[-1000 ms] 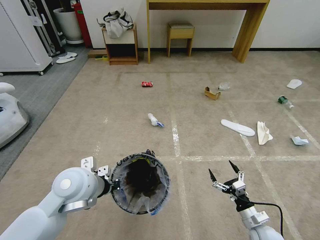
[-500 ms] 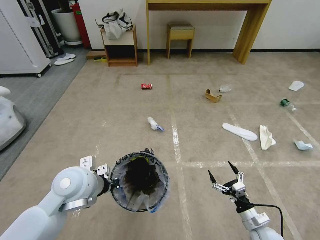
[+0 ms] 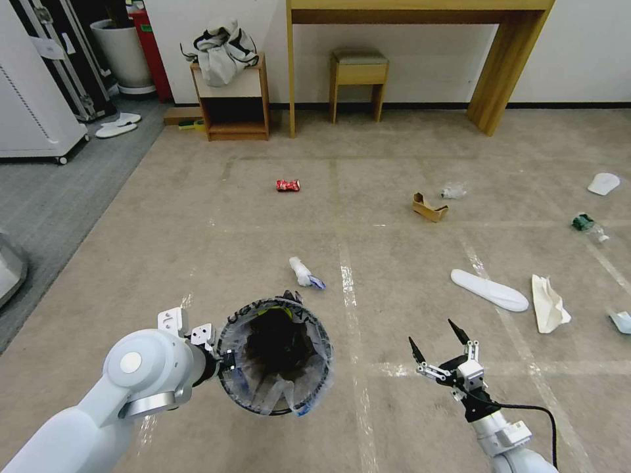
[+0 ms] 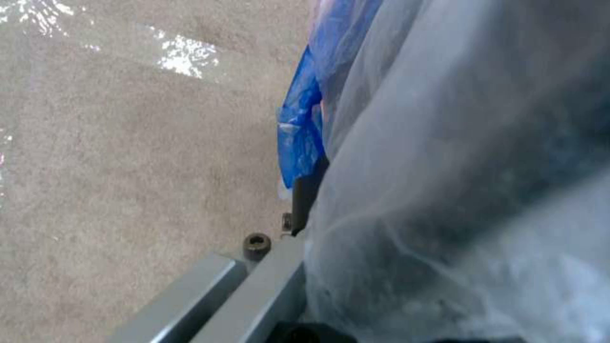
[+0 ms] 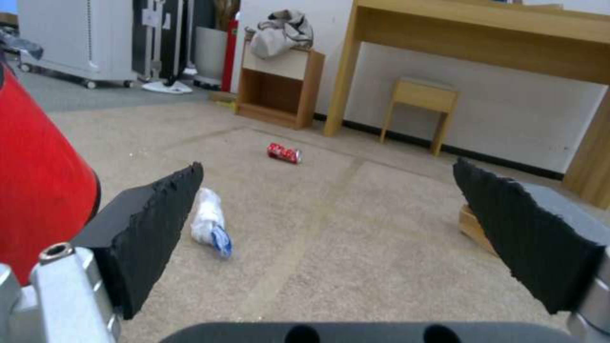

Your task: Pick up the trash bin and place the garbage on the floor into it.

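Note:
The trash bin (image 3: pixel 259 307), red with a clear blue-edged liner, hangs above the floor (image 3: pixel 197 249) at the lower left. My left gripper (image 3: pixel 220 361) is shut on its rim, and the liner (image 4: pixel 457 166) presses against the gripper in the left wrist view. At the lower right my right gripper (image 3: pixel 431 334) is open and holds nothing. Garbage lies ahead: a white wrapped lump (image 3: pixel 304 272) nearest the bin, a red can (image 3: pixel 288 185), a cardboard piece (image 3: pixel 430 207), a white slipper (image 3: pixel 489 290) and crumpled paper (image 3: pixel 549 303). Between my right gripper's (image 5: pixel 327 166) fingers I see the lump (image 5: pixel 208 221) and can (image 5: pixel 283 153), with the bin's red wall (image 5: pixel 38 190) beside them.
A wooden desk (image 3: pixel 420 10), a stool (image 3: pixel 358 69) and a low shelf (image 3: pixel 230 92) carrying a bag line the far wall. A white cabinet (image 3: pixel 33 98) and a planter (image 3: pixel 118 49) stand on the grey carpet strip (image 3: pixel 59 197) at left. More litter (image 3: pixel 587 224) lies far right.
The whole view has shifted: the camera has moved forward, so the litter sits lower and nearer. Both arms keep the same pose, and the bin stays in the left gripper.

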Available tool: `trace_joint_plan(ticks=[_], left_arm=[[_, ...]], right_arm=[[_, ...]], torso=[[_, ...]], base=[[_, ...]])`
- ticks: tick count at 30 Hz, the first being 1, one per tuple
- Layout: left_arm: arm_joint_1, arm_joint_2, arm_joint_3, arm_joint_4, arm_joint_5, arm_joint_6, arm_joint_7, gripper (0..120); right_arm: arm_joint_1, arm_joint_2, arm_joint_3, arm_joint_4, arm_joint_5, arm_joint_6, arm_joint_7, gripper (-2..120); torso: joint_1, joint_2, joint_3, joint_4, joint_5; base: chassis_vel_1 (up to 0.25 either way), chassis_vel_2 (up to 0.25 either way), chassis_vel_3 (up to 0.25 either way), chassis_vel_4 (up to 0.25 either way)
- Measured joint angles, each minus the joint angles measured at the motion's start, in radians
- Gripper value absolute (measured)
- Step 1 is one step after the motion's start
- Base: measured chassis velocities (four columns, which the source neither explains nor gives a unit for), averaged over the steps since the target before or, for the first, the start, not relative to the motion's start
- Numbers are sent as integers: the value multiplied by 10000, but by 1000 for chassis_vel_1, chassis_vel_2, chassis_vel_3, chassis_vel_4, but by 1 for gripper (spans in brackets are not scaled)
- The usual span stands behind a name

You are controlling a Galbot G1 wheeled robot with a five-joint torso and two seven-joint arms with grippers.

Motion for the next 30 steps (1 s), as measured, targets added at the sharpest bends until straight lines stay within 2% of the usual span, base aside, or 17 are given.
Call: trace_joint_plan(ticks=[7, 15, 21, 22, 23, 25, 26, 27, 30], left_arm=[[83, -25, -27, 18, 190, 0, 33, 0], [125, 9, -352, 316, 529, 0, 55, 0], [112, 110, -437, 457, 596, 0, 68, 0], [108, 113, -471, 518, 623, 0, 80, 0], [108, 113, -471, 518, 623, 0, 80, 0], [65, 117, -479, 570, 666, 0, 103, 0], [65, 117, -479, 570, 666, 0, 103, 0], [47, 115, -480, 573, 670, 0, 121, 0], [17, 64, -447, 591, 692, 0, 146, 0]], right_arm=[[6, 6, 32, -11, -6, -13, -193, 100], [22, -4, 96, 0, 16, -22, -248, 100], [-28, 14, 115, 38, 17, -22, -267, 100], [-42, 19, 121, 48, 16, -18, -268, 100], [-42, 19, 121, 48, 16, -18, -268, 100], [-42, 43, 115, 21, 15, 9, -274, 100], [-42, 43, 115, 21, 15, 9, -274, 100], [-30, 56, 106, 6, 33, 35, -278, 100], [-16, 78, 92, -3, 60, 54, -288, 100]], torso=[[-1, 1, -3, -1, 0], [-1, 1, -1, 1, 4], [-1, 1, 0, 0, 5], [-1, 1, -1, -1, -11], [-1, 1, -1, -1, -11], [-2, 2, -1, 1, 11], [-2, 2, -1, 1, 11], [-1, 1, -1, 0, -5], [-1, 2, -1, 1, -3]], base=[[-34, 21, 33, -35], [-145, 177, 134, -201], [-143, 324, 132, -328], [-97, 435, 121, -435], [-97, 435, 121, -435], [-101, 492, 135, -502], [-105, 492, 144, -547], [-124, 556, 144, -550], [-127, 574, 141, -565]])
